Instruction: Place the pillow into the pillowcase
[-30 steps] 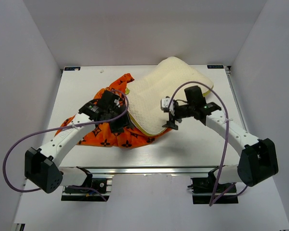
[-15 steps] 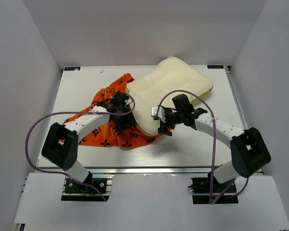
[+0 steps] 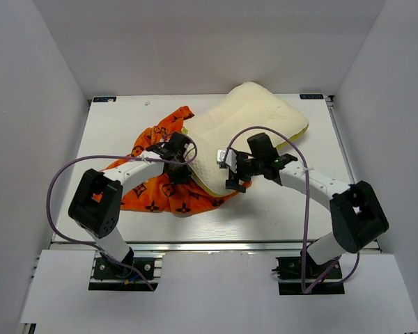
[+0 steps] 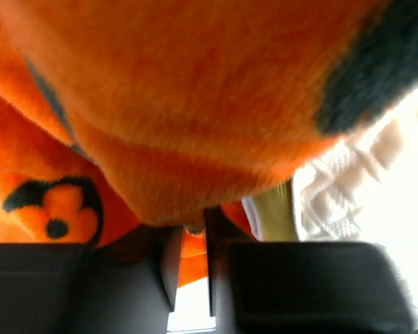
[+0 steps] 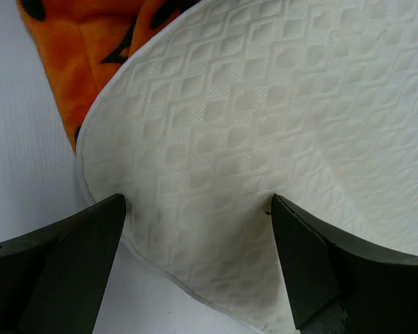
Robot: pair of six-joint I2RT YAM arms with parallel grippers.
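Now L gripper (image 4: pixel 190 236) pinches orange pillowcase (image 3: pixel 153 196) fabric, fingers nearly together; R gripper (image 5: pixel 195 209) is spread wide, straddling near edge of cream pillow (image 3: pixel 254 118) w/o clamping.

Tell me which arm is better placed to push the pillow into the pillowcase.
Right. The right gripper is open around the near edge of the pillow, ready to push. The left gripper is shut on the pillowcase.
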